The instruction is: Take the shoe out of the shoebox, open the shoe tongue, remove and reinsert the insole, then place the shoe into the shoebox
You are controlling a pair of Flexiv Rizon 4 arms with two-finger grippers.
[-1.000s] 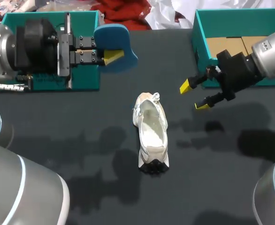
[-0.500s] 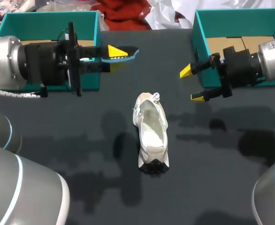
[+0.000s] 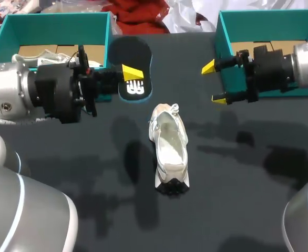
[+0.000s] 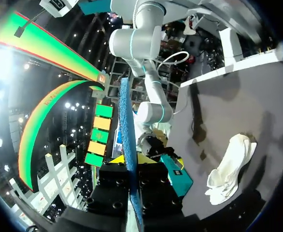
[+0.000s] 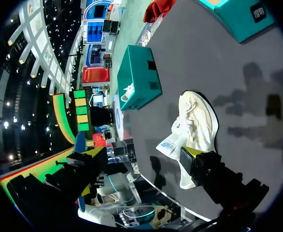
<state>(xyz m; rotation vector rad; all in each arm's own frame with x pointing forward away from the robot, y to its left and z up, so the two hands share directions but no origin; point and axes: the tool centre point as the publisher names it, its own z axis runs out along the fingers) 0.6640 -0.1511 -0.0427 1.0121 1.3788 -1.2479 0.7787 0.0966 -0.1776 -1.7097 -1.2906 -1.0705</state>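
One white shoe (image 3: 170, 147) is seen lying at the table's middle, its long axis running near to far and its laced end toward the far edge. One dark insole (image 3: 134, 52) is clamped in the left gripper (image 3: 129, 74) beside the left shoebox (image 3: 54, 29). The right gripper (image 3: 214, 83) is held spread and empty at the right shoebox (image 3: 269, 18).
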